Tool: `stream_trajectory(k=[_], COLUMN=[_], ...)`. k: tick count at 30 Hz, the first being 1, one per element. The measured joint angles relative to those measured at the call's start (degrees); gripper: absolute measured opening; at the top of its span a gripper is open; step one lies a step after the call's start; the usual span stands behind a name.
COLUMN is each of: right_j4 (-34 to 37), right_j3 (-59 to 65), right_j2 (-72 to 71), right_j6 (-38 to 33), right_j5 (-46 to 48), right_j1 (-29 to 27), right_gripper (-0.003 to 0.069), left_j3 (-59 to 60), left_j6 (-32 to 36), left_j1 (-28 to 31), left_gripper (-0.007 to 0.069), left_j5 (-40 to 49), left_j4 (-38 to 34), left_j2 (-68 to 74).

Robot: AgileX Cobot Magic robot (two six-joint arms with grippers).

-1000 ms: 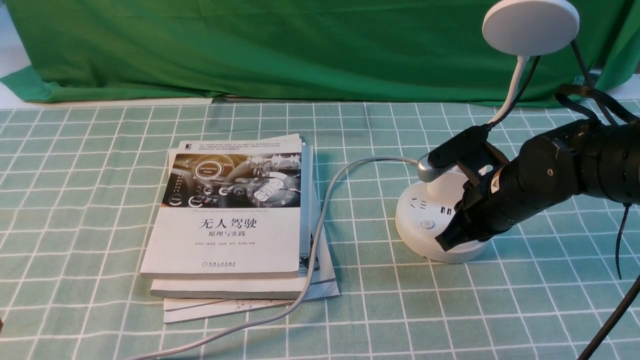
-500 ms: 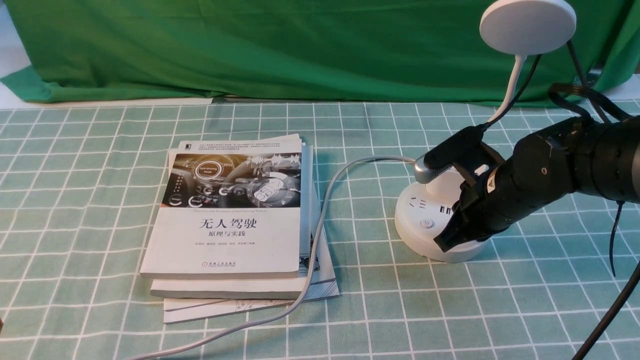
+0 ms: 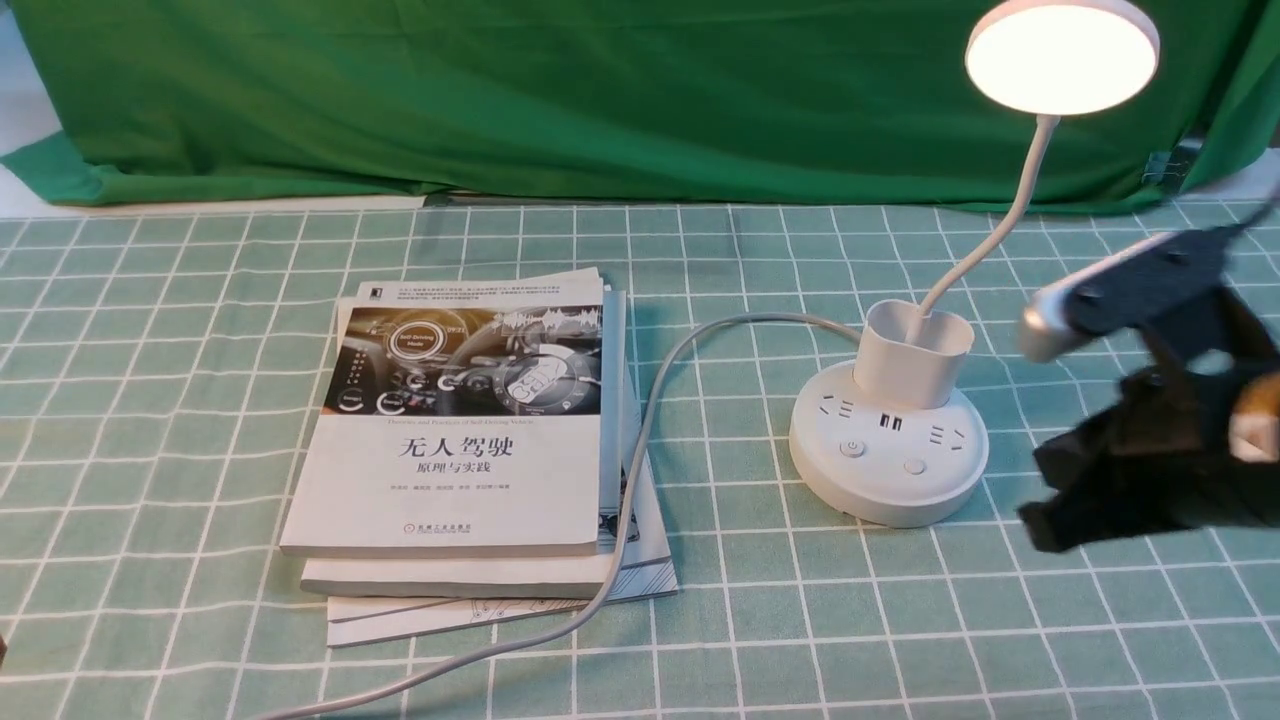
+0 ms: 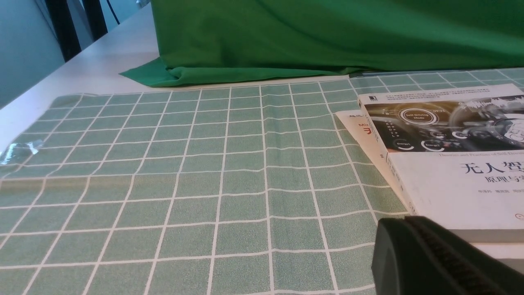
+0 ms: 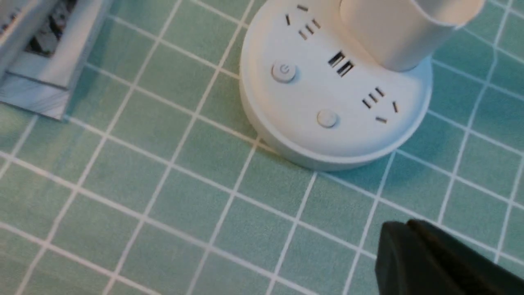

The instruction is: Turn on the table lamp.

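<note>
The table lamp [image 3: 889, 445] stands in the right half of the front view, its glowing disc head [image 3: 1062, 58] up in the upper right of the frame. Its cup-shaped holder [image 3: 905, 365] is open at the top, and the thin bent neck [image 3: 1030, 175] rises out of it; nothing else can be made out inside. The holder sits on the round base, toward the base's far side. At the right edge of the front view, blurred, is the right gripper [image 5: 409, 227], apart from the lamp, its fingers together with nothing between them. The left wrist view shows dark fingertips [image 4: 409, 229] of the left gripper [image 4: 409, 225], also together and holding nothing. That view alone takes in a shiny patch [image 4: 20, 151] on the cloth and, under the top book, a sheet or cover with red print. The right wrist view gives the base from close above, with a power mark on one of its two round buttons, but leaves out the lit head, which the front view has. The base and holder are smooth white plastic; the grey cord [image 3: 640, 450] is slim and curves over the right side of the stacked paper books [image 3: 450, 480] left of centre. Beneath lies a green tablecloth [image 3: 760, 620] with white grid lines, slightly rumpled, and softly folded green fabric [image 3: 600, 100] fills the top of the frame.
</note>
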Motion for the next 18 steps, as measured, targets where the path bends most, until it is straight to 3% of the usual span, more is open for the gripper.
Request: stream_trajectory(k=[9, 18], right_j4=[0.0, 0.0], right_j3=[8.9, 10.2], right_j2=[-30.7, -45.3], right_j6=[2.7, 7.7], right_j5=[-4.1, -3.0], right_j1=[0.0, 0.0], right_gripper=[0.0054, 0.0077], left_j3=[0.0, 0.0], left_j6=[0.0, 0.0], left_j1=[0.0, 0.0], left_gripper=[0.0021, 0.0021], left_j5=[0.0, 0.0], left_j4=[-0.3, -0.3], left_j2=[0.0, 0.0])
